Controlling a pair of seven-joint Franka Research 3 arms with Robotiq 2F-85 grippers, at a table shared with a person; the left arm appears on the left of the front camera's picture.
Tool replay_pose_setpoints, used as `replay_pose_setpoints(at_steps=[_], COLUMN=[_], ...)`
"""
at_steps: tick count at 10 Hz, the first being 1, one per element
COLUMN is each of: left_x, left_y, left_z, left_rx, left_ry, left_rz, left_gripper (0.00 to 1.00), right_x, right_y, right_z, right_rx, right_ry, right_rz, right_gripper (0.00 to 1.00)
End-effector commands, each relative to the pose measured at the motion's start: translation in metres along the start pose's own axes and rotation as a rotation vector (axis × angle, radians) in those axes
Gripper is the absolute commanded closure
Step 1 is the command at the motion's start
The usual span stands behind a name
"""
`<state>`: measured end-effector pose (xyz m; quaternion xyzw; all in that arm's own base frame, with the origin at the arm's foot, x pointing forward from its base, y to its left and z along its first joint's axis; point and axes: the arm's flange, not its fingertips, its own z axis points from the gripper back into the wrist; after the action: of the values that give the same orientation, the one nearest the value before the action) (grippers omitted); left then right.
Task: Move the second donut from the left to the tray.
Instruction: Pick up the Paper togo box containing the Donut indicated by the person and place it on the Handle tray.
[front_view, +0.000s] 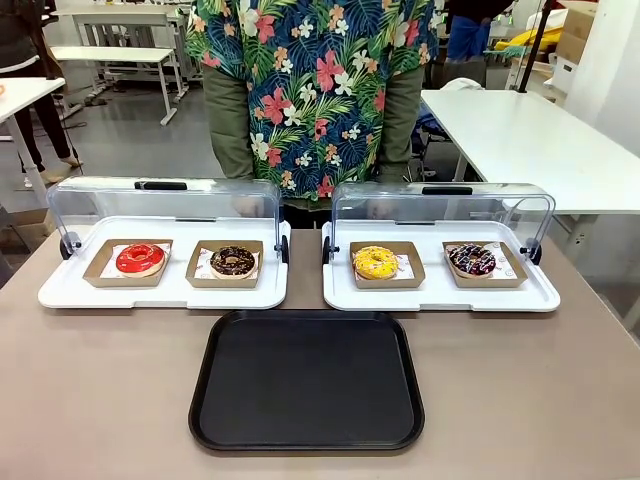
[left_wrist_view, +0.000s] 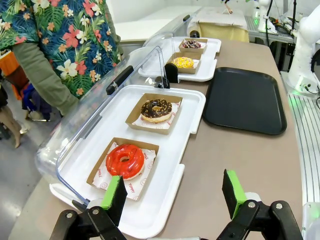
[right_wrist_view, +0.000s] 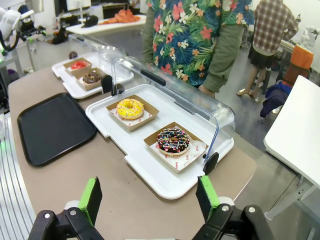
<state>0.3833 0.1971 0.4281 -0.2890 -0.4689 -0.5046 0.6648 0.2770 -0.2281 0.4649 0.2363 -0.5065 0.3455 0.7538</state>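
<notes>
The choc donut (front_view: 234, 261) sits in its brown holder (front_view: 225, 283), not on the tray (front_view: 307, 380). From the front it's just past the tray's far left corner, on the left display tray (front_view: 165, 296), at the end nearest the tray; nothing's touching it. The tray is bare and lies flat on the table (front_view: 100, 400), its far edge just beside the near edges of both display trays.

The red donut (front_view: 140, 259) shares that left display tray, 1 holder further from the tray. Past the tray's far right corner is the right display tray (front_view: 440, 298), with the yellow donut (front_view: 375, 263) at the tray end and the streaky donut (front_view: 471, 260) at the outer end. Both clear lids (front_view: 165, 200) are flipped up on the far side of the donuts. A person (front_view: 310, 90) in a flowery shirt stands across the table, straight beyond the tray.

Left gripper (left_wrist_view: 174, 189): jaws spread wide, nothing in them. It hangs well off to the tray's left, by the red donut's end of the left display tray, with 1 green pad over that corner.

Right gripper (right_wrist_view: 149, 192): same deal, wide open and empty. It's well off to the tray's right, above bare table just short of the streaky donut's end.
</notes>
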Motion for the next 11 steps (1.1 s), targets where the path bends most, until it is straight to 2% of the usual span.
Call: replay_pose_setpoints(at_steps=[1,11], left_x=[0.0028,0.0028], left_y=[-0.0009,-0.0009], left_z=[0.0011,0.0011], left_rx=[-0.003,-0.003], left_ry=[0.012,0.012], left_rz=[0.009,0.009], left_gripper=[0.00,0.00], right_x=[0.0013,0.0013], right_y=[-0.0042,-0.0042], right_z=[-0.0007,-0.0007], right_rx=[-0.007,-0.007], right_ry=[-0.027,-0.027], right_rz=[0.027,0.027], right_gripper=[0.00,0.00])
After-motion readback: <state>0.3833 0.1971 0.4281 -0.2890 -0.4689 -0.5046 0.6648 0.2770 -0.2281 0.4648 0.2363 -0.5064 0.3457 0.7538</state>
